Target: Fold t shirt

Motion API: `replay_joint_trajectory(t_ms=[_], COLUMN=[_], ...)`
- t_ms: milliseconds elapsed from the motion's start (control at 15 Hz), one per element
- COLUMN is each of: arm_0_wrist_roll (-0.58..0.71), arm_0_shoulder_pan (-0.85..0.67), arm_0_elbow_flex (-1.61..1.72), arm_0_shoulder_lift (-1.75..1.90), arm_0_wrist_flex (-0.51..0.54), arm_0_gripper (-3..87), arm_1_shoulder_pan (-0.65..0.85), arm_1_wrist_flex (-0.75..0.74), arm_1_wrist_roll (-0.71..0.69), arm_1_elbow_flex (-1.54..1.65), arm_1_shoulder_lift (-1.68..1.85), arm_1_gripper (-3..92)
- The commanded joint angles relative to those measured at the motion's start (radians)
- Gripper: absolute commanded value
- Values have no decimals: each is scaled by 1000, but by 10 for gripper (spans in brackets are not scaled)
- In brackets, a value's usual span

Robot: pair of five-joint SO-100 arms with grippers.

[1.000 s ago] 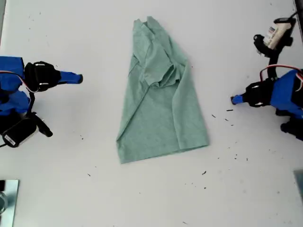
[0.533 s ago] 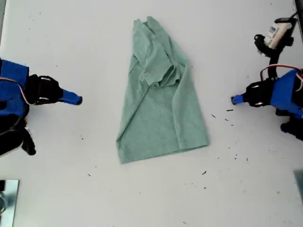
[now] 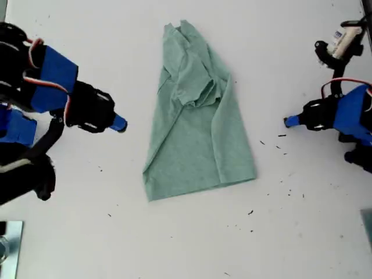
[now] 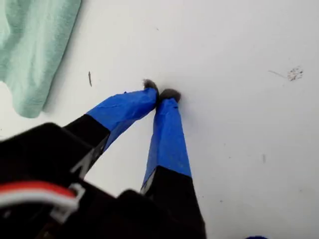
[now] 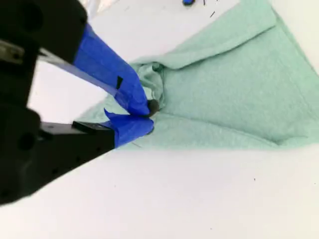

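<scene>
Two shut claws and a half-folded shirt

The t shirt (image 3: 197, 139) lies in the middle of the exterior view on the white table (image 3: 87, 232), partly folded, with a bunched lump near its upper half. My second gripper (image 3: 119, 124) hangs at the exterior view's left, tips pressed together and empty, close to the cloth. My first gripper (image 3: 288, 121) waits at the exterior view's right, tips together too (nothing in it). If I grab with shut tips, I think I would only push the cloth and mess up the fold.
</scene>
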Motion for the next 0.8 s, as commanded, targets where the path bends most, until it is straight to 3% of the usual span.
replay_joint_trajectory(t_ms=[0,267,400,733], arm_0_wrist_roll=[60,104,49,-55], arm_0_shoulder_pan=[51,58,66,147], arm_0_elbow_flex=[-104,-64,12,48], arm_0_shoulder_lift=[-58,-63,-103,-344], arm_0_wrist_flex=[15,15,2,-204], arm_0_gripper=[241,303,311,304], arm_1_shoulder_pan=[2,2,-3,-11], arm_1_wrist_flex=[3,3,5,6], arm_1_wrist_roll=[14,12,14,14], arm_1_elbow_flex=[25,26,26,26], arm_1_shoulder_lift=[11,14,15,21], arm_1_gripper=[25,25,25,25])
